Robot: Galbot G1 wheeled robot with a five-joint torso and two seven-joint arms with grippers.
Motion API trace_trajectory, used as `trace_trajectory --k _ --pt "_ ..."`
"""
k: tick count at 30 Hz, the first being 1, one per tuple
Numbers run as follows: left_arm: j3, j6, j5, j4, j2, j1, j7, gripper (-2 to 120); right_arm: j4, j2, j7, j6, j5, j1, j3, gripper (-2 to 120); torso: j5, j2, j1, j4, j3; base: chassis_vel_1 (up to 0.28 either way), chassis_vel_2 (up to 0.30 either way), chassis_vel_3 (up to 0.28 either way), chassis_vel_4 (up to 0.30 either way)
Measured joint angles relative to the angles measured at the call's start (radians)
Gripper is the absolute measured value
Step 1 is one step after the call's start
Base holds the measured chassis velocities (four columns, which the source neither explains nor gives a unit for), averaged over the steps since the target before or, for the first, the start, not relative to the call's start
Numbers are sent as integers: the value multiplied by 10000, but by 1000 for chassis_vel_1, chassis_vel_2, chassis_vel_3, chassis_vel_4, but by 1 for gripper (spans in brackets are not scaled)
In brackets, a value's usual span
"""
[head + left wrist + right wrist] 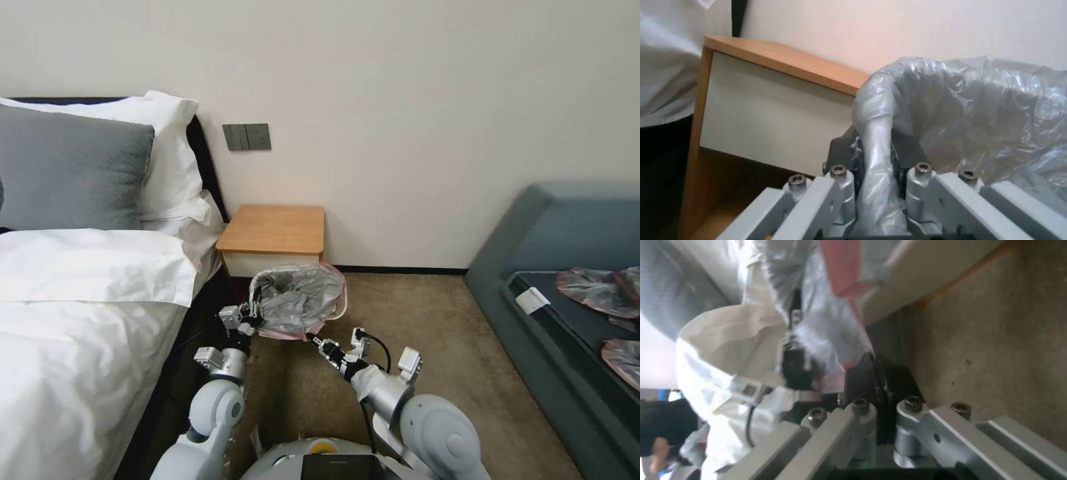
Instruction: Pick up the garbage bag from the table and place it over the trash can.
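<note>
Head view shows the garbage bag already off the table, whose wooden top is bare. The bag now sits over the mouth of the trash can, which stands on the carpet just in front of the nightstand. The film is open and puffed up, and its pinkish-red edge hangs along the near side of the bin. On the near right corner a piece of the beige rim is not covered yet.

The left gripper is at the left near corner of the bin. In the left wrist view its fingers are closed on a twisted fold of the garbage bag, with the white drawer front of the table close behind. The right gripper is at the right near corner, and in the right wrist view its dark fingers are pressed together on the pink edge of the film.

So I judge that the picking is done and the placing is mostly done. What remains, as I see it, is to pull the edge down evenly around the whole rim, mainly on the near right side, and then to let go. How deep the bag hangs inside the bin I cannot tell.
</note>
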Motion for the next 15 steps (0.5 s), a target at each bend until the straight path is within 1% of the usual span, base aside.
trace_trajectory --k 9,15 --pt "-25 0 -50 -133 -1 133 0 9 -770 262 10 33 -374 137 263 0 0 0 0 0 0 0 0 0 0" --pt "-20 0 -44 -250 -29 274 11 9 -1526 418 -295 113 -827 255 631 0 0 0 -1 0 0 0 0 0 0"
